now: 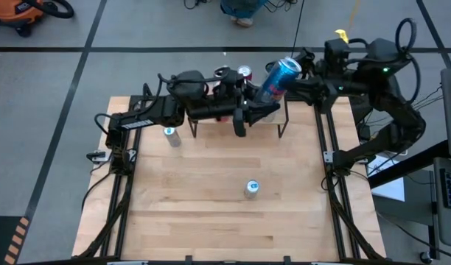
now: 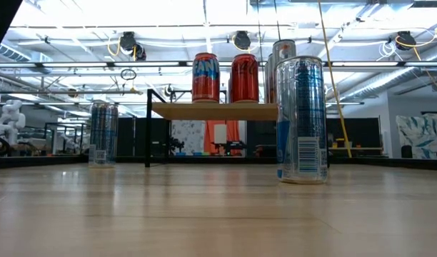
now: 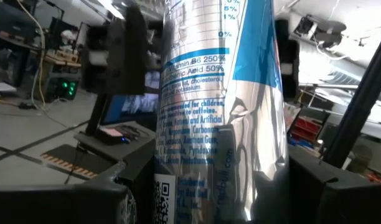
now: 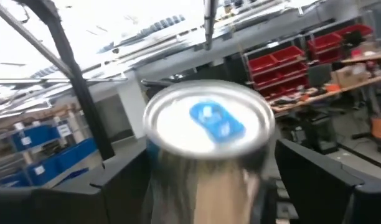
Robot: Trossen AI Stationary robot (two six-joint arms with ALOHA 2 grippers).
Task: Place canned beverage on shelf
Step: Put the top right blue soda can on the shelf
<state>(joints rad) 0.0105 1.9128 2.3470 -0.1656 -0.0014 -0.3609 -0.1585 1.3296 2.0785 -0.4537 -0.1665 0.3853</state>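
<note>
A tall blue-and-silver can (image 1: 279,79) is held tilted over the right end of the small shelf (image 2: 215,111). My left gripper (image 1: 255,109) reaches in from the table's left and is shut on the can, which fills the left wrist view (image 3: 221,112). My right gripper (image 1: 299,78) reaches in from the right. It is open, with a finger on each side of the can's top end (image 4: 209,121); I cannot tell whether they touch it. In the low view the held can is too high to show. My left gripper pinches the can's side wall (image 3: 178,186) between its two fingers (image 3: 84,199), one on each side of the body. The fingers come roughly level from the table's left and lie across the can. The can is tilted in the hold. Its base is clear of the shelf.
Two red cans (image 2: 206,77) (image 2: 245,77) stand on the shelf's top, left of the held can. A blue-and-silver can (image 1: 251,188) stands in the middle of the table and another (image 1: 170,135) stands at the far left, near the shelf's left leg.
</note>
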